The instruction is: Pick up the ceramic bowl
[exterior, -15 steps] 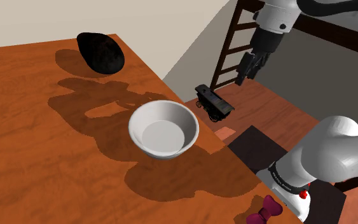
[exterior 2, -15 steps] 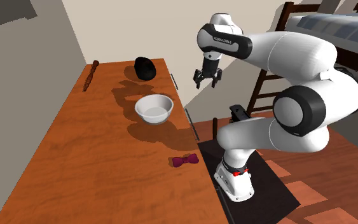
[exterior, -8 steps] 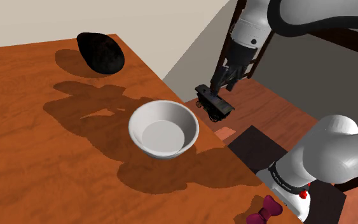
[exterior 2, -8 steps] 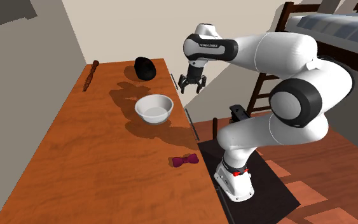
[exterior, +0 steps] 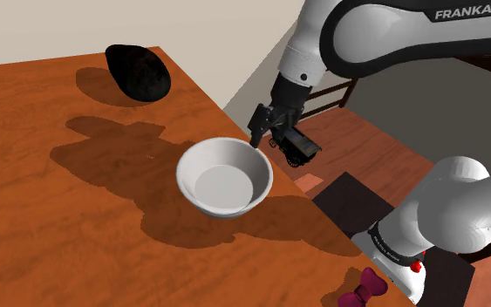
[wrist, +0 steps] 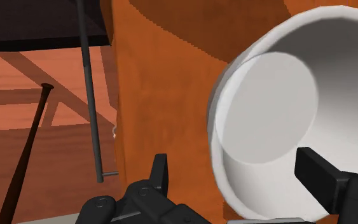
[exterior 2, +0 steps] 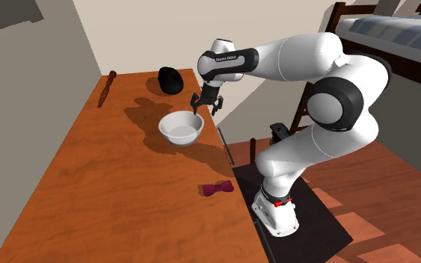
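Observation:
A white bowl (exterior: 224,179) (exterior 2: 181,127) stands upright on the orange-brown wooden table (exterior: 60,235) (exterior 2: 111,202), near its edge on the shoulder view's right. My black gripper (exterior: 264,131) (exterior 2: 205,104) hangs open just above the bowl's rim on that edge side, pointing down. In the wrist view the bowl (wrist: 279,121) lies close below, and part of its rim sits between my two spread fingers (wrist: 161,173) without touching them. Nothing is held.
A black rounded object (exterior: 137,72) (exterior 2: 170,80) sits at the table's far end. A magenta bow-shaped thing (exterior: 364,290) (exterior 2: 217,188) lies near the stand. A brown stick (exterior 2: 107,88) rests at the far corner. Beyond the table edge stands a small black cart (exterior: 303,148).
The arm has swung from beyond the table's edge down and towards the bowl, ending at its rim. Its shadow slid over the table with it. The bowl stayed put.

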